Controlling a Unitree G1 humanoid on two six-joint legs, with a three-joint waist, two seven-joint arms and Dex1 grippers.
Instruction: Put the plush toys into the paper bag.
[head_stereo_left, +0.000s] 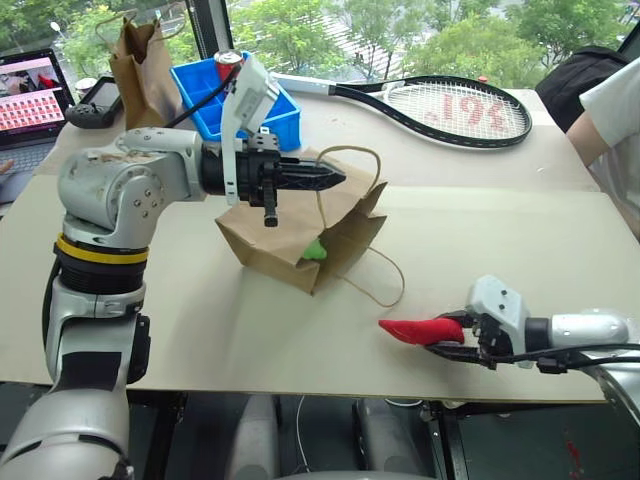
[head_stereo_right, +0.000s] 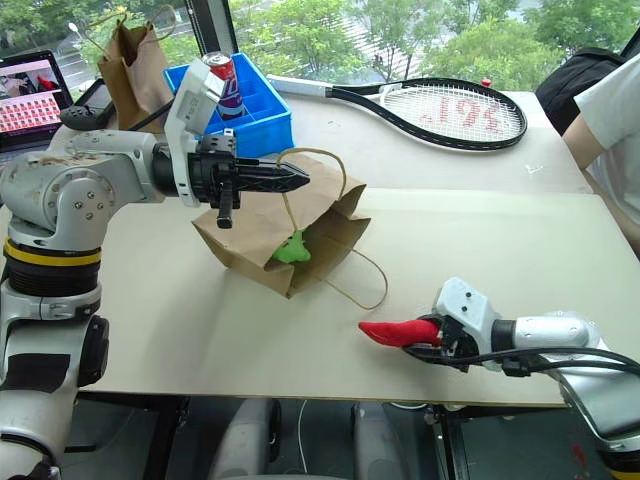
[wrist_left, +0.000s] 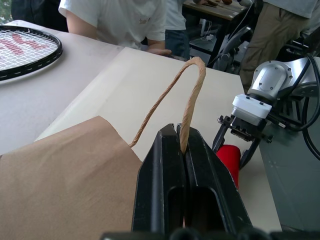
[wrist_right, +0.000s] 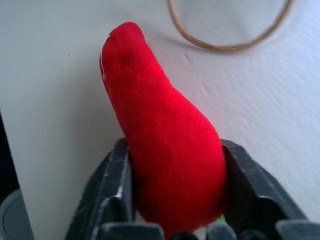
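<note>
left gripper (head_stereo_left: 335, 178): fingers pinch twine handle (wrist_left: 192, 90), lifting paper bag (head_stereo_left: 265, 245) | green toy (head_stereo_left: 315, 249) in bag mouth | right gripper (head_stereo_left: 455, 330): fingers grasp red chili toy (head_stereo_left: 415, 331) near bench (head_stereo_left: 480, 240) edge

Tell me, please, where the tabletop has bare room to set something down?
The widest bare patch lies on the board, bordered by the paper bag, the tennis racket and the red chili plush. Another lies along the near edge in front of the bag. The far left corner is crowded: blue bin, crumpled bag, laptop.
</note>
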